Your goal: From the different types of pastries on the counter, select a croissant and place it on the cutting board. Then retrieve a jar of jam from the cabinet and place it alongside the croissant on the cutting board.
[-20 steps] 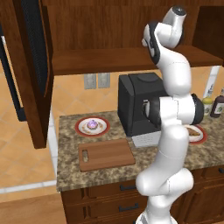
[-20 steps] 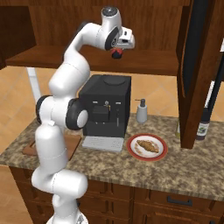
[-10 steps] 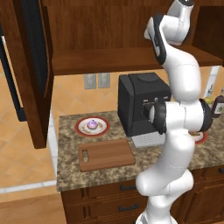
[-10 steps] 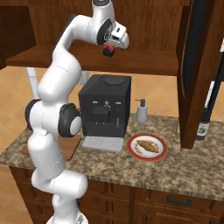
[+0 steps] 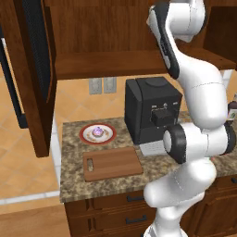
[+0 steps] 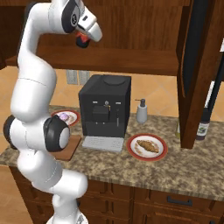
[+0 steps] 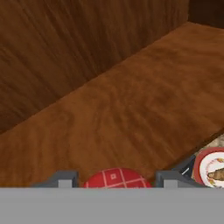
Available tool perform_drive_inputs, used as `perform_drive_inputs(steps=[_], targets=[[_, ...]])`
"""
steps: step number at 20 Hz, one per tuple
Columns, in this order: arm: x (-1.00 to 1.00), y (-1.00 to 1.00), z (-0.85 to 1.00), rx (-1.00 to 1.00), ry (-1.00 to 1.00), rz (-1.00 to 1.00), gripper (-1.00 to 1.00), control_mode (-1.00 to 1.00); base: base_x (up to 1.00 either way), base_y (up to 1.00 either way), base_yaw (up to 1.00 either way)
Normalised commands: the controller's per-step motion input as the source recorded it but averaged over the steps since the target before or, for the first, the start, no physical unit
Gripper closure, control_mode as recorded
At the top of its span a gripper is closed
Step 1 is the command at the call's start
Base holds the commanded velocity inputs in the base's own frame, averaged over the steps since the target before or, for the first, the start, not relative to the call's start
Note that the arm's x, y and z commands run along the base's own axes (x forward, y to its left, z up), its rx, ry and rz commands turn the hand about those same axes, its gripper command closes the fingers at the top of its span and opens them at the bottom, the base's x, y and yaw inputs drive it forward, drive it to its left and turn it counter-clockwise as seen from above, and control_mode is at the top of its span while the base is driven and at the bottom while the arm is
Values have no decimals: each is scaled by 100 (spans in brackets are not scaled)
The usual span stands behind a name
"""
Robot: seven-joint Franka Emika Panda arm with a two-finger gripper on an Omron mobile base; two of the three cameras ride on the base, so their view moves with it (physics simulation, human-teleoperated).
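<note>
High up by the cabinet shelf (image 6: 131, 59), my gripper (image 6: 82, 40) is shut on the jar of jam (image 6: 81, 42), which hangs a little above the shelf. In the hand view the jar's red lid (image 7: 114, 179) sits between my gripper's (image 7: 114, 176) two fingertips. The croissant (image 6: 147, 145) lies on a red-rimmed plate (image 6: 147, 156) on the counter (image 6: 183, 170), right of the coffee machine. It also peeks in at the hand view's lower right corner (image 7: 217, 174). The cutting board (image 5: 112, 163) lies bare on the counter, in front of the purple-frosted cupcake (image 5: 97, 132) on its plate.
A black coffee machine (image 5: 152, 109) stands mid-counter, between the two plates. A soap dispenser (image 6: 141, 111) and a dark bottle (image 6: 204, 124) stand to its right. The open cabinet doors (image 5: 32, 69) (image 6: 197, 65) hang down on either side of the shelf.
The arm has swung left along the shelf in the right base view, carrying the jar of jam with it. Everything on the counter has stayed where it was.
</note>
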Motion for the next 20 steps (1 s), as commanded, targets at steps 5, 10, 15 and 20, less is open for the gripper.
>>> perform_drive_inputs(steps=[5, 10, 15, 20], targets=[[-100, 81, -25, 11, -4, -30, 100, -100, 0, 0, 0], [-100, 72, -88, 1, 11, -28, 100, -100, 0, 0, 0], [-22, 32, -59, 2, 27, -4, 100, -100, 0, 0, 0], [-71, 67, -89, 0, 32, 0, 100, -100, 0, 0, 0]])
